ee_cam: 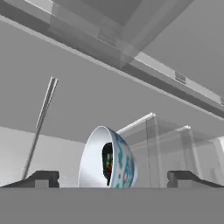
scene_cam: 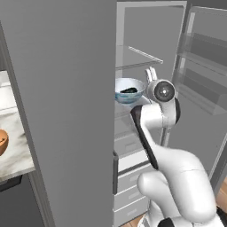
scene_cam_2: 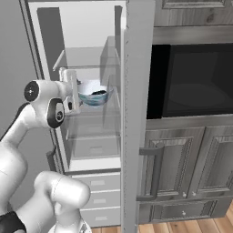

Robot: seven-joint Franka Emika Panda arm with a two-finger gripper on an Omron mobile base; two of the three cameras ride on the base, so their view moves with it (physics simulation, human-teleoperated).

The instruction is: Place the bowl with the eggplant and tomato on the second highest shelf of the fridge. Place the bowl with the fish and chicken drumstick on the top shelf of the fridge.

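I am looking past the white arm, which is reaching up and forward from the base into the open fridge. The gripper (ee_cam: pixel 108 178) is sitting with its two dark fingertips (ee_cam: pixel 41 178) spread wide apart, one on either side of the bowl with the eggplant and tomato (ee_cam: pixel 107 158), and neither tip is touching it, so the fingers are released. In the hand view the bowl is appearing rolled onto its side because the camera is rolled; I am making out something dark and a speck of red inside it.

From the left base view the bowl (scene_cam: pixel 129 90) is sitting upright just beyond the wrist, with the dark eggplant (scene_cam: pixel 129 90) lying in it. The tomato I cannot pick out there. From the right base view the same bowl (scene_cam_2: pixel 94 93) is resting on the second highest shelf (scene_cam_2: pixel 93 111), just beside the gripper's fingers (scene_cam_2: pixel 74 91).

Above it the top shelf (scene_cam: pixel 141 56) is showing as a clear pane. To the right, the fridge door (scene_cam: pixel 205 75) is standing open with its racks. Far left, on a marble counter (scene_cam: pixel 15 150), part of an orange-brown bowl (scene_cam: pixel 2 142) is showing.
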